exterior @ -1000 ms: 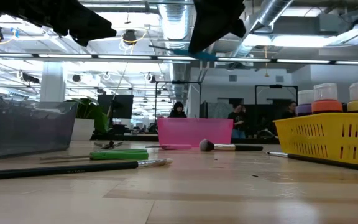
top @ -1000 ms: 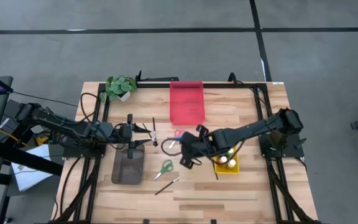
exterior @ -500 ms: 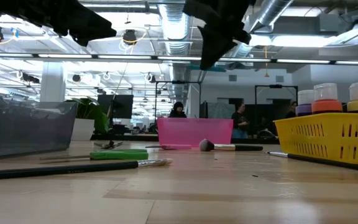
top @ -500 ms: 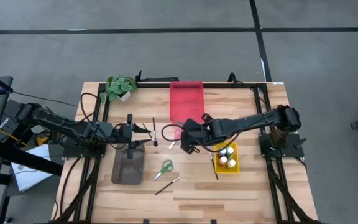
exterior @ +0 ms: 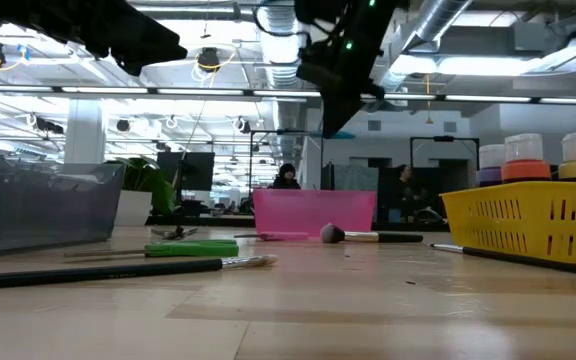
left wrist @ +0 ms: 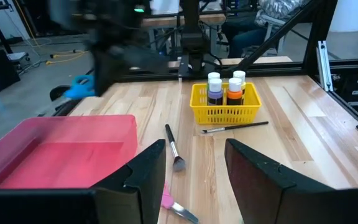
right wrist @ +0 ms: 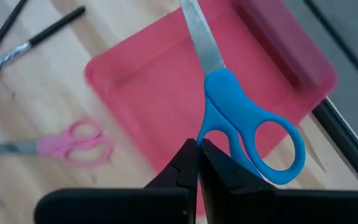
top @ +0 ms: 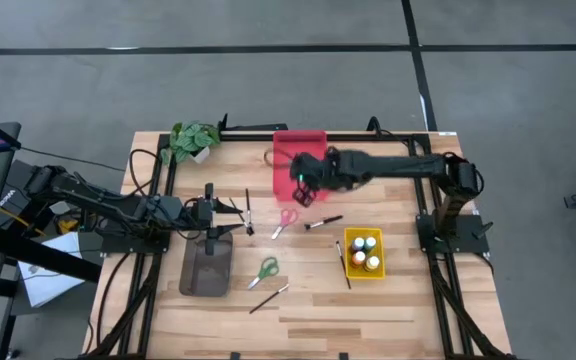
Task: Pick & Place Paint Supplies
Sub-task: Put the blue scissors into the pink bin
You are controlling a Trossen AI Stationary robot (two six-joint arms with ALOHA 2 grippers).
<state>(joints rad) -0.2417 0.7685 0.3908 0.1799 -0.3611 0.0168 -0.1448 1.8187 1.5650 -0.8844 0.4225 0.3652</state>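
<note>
Blue-handled scissors (right wrist: 241,118) hang over the red tray (right wrist: 160,93), pinched at the edge of one handle loop by the right gripper (right wrist: 197,163), whose fingers are pressed tight together on that thin plastic with nothing else touching them. That narrow hold is the risk: gripped only by the rim of the loop, the scissors could swing or slip free before they are over the middle of the tray, and if released from this height they might bounce, or the blade could catch the tray wall and tip out onto the wood. Below and to one side of those fingers, pink scissors (right wrist: 67,145) lie on the table just outside the tray, with two brushes (right wrist: 30,40) farther off. Well apart, the left gripper (left wrist: 191,165) hovers with its fingers partly spread and empty; ahead of them lie a brush (left wrist: 173,148) and the yellow basket (left wrist: 225,107) of paint bottles.
</note>
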